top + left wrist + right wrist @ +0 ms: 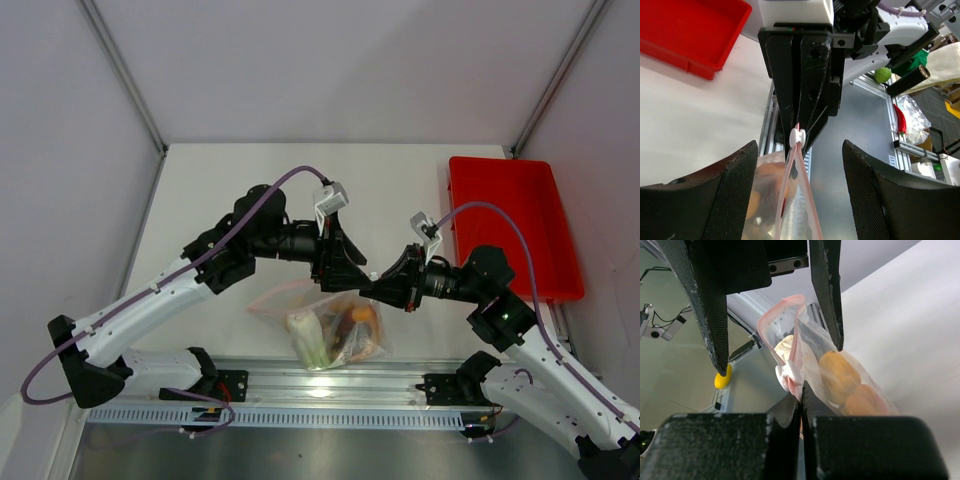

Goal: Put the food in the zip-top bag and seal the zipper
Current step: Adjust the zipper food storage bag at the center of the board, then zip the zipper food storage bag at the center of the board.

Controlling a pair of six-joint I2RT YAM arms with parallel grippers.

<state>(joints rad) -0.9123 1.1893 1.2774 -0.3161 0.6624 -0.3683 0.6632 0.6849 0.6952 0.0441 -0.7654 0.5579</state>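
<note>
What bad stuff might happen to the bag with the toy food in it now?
1. Only the right gripper pinches the zip-top bag, and just on a thin edge, so it might slip free.
2. The zipper looks partly open past the white slider, so food might spill if the bag tips.
3. The left gripper is open around the slider and might close beside it, missing it.
</note>
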